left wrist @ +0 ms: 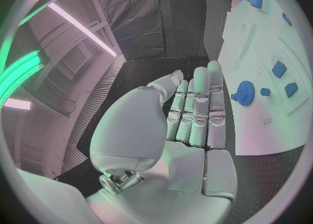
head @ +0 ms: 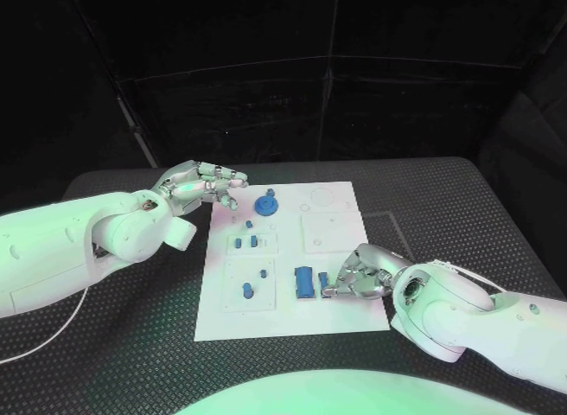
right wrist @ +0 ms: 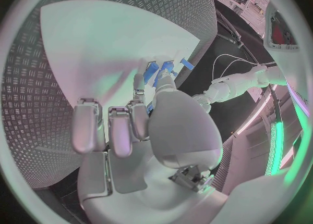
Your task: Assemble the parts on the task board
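A black textured table (head: 134, 346) stands before dark curtains (head: 321, 95).

The left hand (head: 204, 186) hovers with straight fingers held side by side, holding nothing. The right hand (head: 359, 275) is lowered, fingers curled downward, its fingertips (right wrist: 156, 78) pinching a small piece.

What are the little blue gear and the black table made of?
The blue gear looks like smooth moulded plastic: one even colour with a soft, dull sheen. The black table seems covered by a rubbery or textured mat, since a fine raised pattern runs all over it. I can't be sure of either.
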Motion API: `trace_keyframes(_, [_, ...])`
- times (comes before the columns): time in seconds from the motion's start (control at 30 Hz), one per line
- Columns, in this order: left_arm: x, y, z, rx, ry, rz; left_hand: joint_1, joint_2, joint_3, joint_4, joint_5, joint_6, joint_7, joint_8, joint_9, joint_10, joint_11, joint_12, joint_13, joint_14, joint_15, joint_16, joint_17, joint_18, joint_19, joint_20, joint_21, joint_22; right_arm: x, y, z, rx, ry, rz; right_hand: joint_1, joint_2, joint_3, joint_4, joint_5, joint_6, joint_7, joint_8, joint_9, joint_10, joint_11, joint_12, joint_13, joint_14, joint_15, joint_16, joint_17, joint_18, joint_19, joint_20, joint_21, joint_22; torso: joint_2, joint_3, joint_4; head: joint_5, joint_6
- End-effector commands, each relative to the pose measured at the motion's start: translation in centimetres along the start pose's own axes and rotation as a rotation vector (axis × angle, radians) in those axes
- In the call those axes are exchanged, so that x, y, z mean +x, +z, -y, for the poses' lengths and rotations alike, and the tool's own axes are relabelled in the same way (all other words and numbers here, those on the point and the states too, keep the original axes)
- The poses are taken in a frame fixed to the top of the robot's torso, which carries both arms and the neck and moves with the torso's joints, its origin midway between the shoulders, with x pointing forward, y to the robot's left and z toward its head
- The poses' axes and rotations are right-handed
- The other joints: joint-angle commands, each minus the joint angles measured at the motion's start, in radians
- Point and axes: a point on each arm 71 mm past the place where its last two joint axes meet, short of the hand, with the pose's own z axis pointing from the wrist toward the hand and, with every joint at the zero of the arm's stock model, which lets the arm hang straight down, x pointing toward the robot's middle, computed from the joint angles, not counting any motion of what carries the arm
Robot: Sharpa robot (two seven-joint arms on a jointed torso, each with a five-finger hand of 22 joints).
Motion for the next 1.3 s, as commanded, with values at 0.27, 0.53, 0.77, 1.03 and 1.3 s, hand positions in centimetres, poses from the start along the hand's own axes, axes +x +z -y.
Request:
trace_keyframes(0.27, [0.1, 0.0, 0.1, 0.009, -0.007, -0.012, 0.001, 0.008, -0.003, -0.002, -0.002, -0.002, -0.003, -0.004, 0.000, -0.007, -0.003, 0.006, 0.000, -0.008, 0.000, 0.005, -0.001, 0.013, -0.003, 0.001, -0.004, -0.001, 0.1, 0.4, 0.1, 0.004, -0.030, -0.007, 0.030, 0.012, -0.004, -0.010, -0.029, 0.004, 0.002, 0.010, 0.009, 0.006, -0.001, 0.001, 0.057, 0.084, -0.004, 0.006, 0.178, -0.010, 0.004, -0.001, 0.002, 0.004, 0.002, -0.0012, 0.0020, 0.002, -0.006])
trace_keyframes(0.53, [0.1, 0.0, 0.1, 0.009, -0.007, -0.011, 0.001, 0.008, -0.003, -0.002, -0.002, -0.002, -0.003, -0.004, 0.000, -0.007, -0.003, 0.006, 0.000, -0.008, 0.000, 0.005, -0.001, 0.013, -0.003, 0.001, -0.004, -0.001, 0.3, 1.0, 0.1, 0.011, -0.039, -0.001, 0.045, 0.025, -0.003, -0.015, -0.016, 0.004, -0.001, 0.013, 0.014, 0.007, -0.004, 0.002, 0.058, 0.084, -0.006, 0.007, 0.179, -0.010, 0.006, -0.002, 0.003, 0.007, 0.001, -0.0001, 0.0004, 0.002, -0.007])
trace_keyframes(0.77, [0.1, 0.0, 0.1, 0.009, -0.007, -0.012, 0.001, 0.008, -0.003, -0.002, -0.002, -0.002, -0.003, -0.004, 0.000, -0.007, -0.003, 0.006, 0.000, -0.008, 0.000, 0.005, -0.001, 0.013, -0.003, 0.001, -0.004, -0.001, 0.2, 1.1, 0.0, 0.009, -0.037, 0.014, 0.058, 0.034, -0.006, -0.019, 0.015, 0.002, -0.003, 0.015, 0.019, 0.008, -0.005, 0.002, 0.059, 0.084, -0.007, 0.007, 0.179, -0.010, 0.006, -0.004, 0.002, 0.007, -0.001, 0.0001, 0.0008, 0.002, -0.006])
trace_keyframes(1.03, [0.1, 0.1, 0.1, 0.010, -0.006, -0.011, 0.000, 0.008, -0.004, -0.002, -0.002, -0.002, -0.003, -0.004, 0.000, -0.008, -0.003, 0.007, 0.000, -0.008, 0.000, 0.006, -0.003, 0.013, -0.003, 0.001, -0.004, -0.002, -0.1, 0.9, 0.0, -0.018, -0.014, 0.035, 0.065, 0.027, -0.016, -0.024, 0.034, -0.002, -0.002, 0.015, 0.022, 0.006, -0.005, -0.002, 0.057, 0.084, -0.008, 0.005, 0.176, -0.010, 0.004, -0.004, 0.001, 0.004, -0.001, -0.0003, 0.0007, 0.001, 0.002])
trace_keyframes(1.3, [0.0, 0.1, 0.1, 0.012, -0.005, -0.005, 0.000, 0.008, -0.004, -0.002, -0.002, -0.002, -0.003, -0.004, 0.000, -0.008, -0.003, 0.007, 0.000, -0.008, 0.000, 0.006, -0.003, 0.013, -0.003, 0.001, -0.004, -0.002, -1.3, 0.2, 0.1, -0.164, 0.194, 0.104, 0.039, 0.017, -0.046, 0.005, 0.038, -0.083, 0.033, -0.033, 0.007, -0.037, 0.024, -0.082, 0.000, 0.066, 0.013, -0.039, 0.106, 0.010, -0.057, 0.010, -0.054, -0.098, -0.003, -0.0027, 0.0010, 0.001, 0.007])
